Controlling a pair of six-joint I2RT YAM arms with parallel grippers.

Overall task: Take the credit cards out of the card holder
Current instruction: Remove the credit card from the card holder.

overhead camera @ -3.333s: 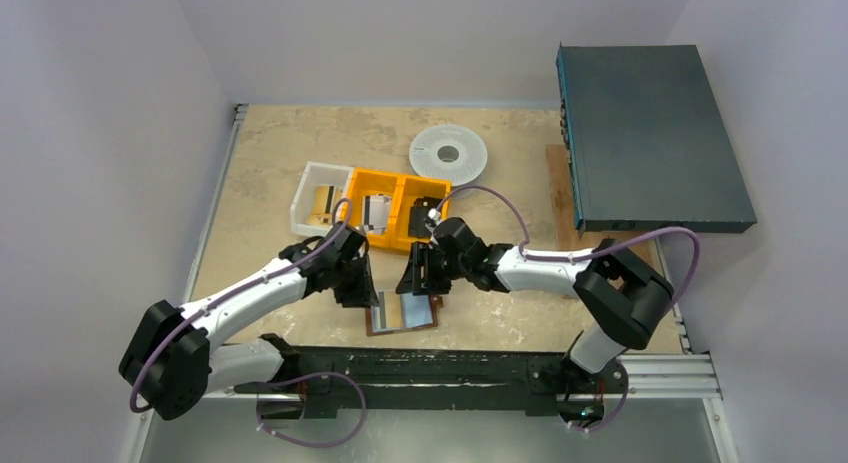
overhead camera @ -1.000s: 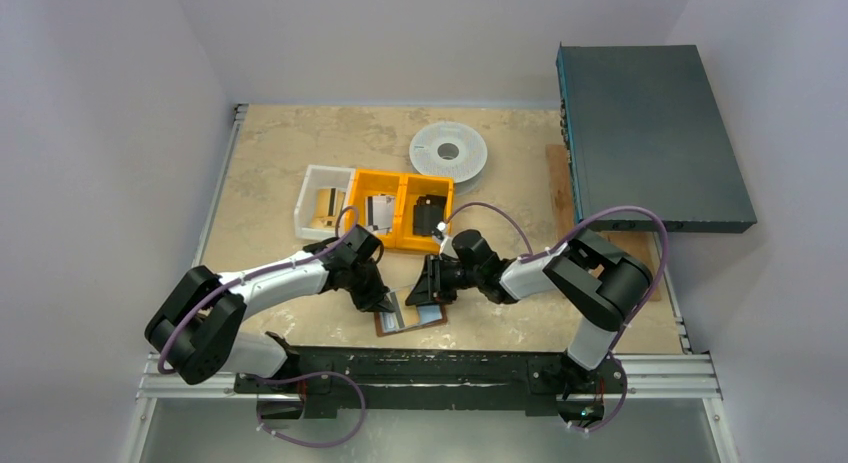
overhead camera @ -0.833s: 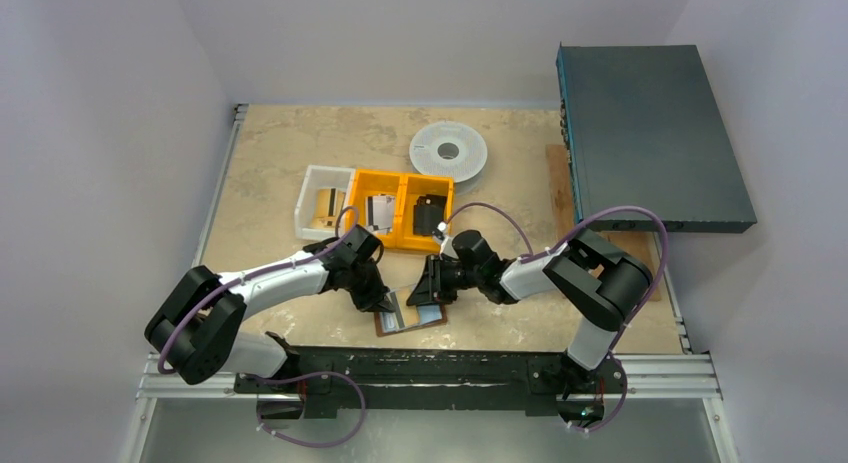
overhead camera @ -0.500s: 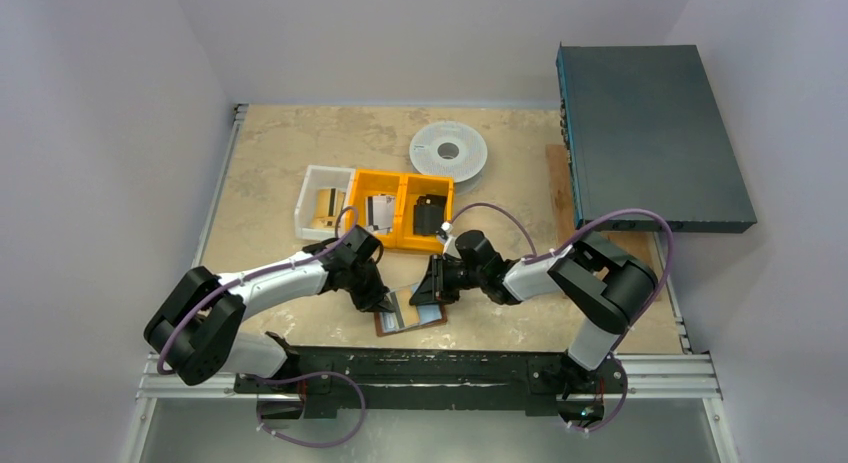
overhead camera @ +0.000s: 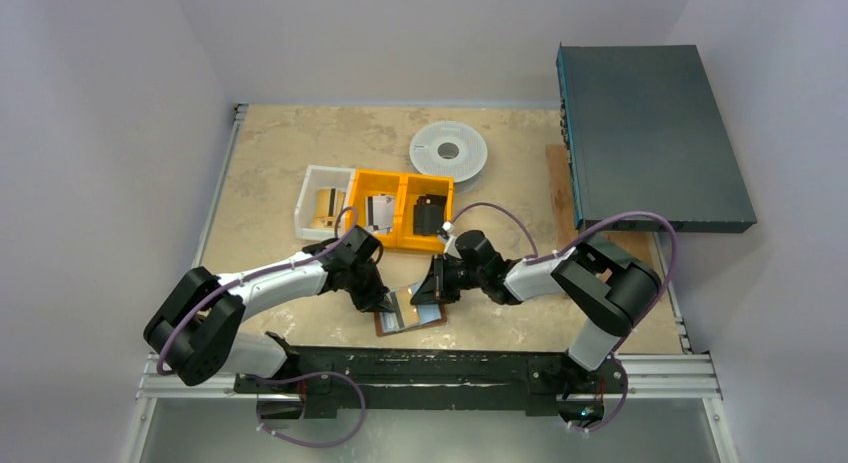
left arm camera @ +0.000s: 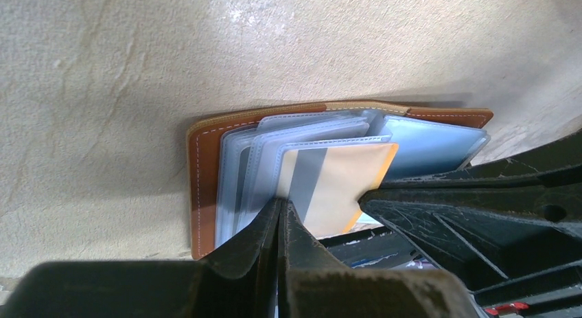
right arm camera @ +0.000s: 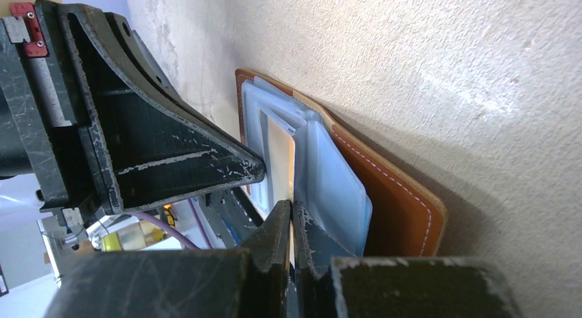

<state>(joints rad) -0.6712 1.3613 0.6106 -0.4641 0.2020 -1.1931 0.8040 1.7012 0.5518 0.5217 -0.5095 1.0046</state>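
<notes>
The brown leather card holder lies open near the table's front edge, its clear sleeves fanned upward. One cream credit card with a grey stripe and an orange edge stands up among the sleeves. My left gripper is shut on the lower edge of a sleeve beside that card. My right gripper comes in from the opposite side and is shut on the thin edge of the cream card. The holder's brown cover lies flat behind it. The two grippers stand close together over the holder.
Behind the holder stands an orange two-compartment bin with a black item and cards inside. A white bin is to its left. A white spool lies further back. A large dark box on a wooden block fills the right.
Both grippers came down onto the holder early on. Over the last second the right jaws closed onto the card's edge and the right arm's elbow shifted slightly right. The left gripper stayed shut and still.
</notes>
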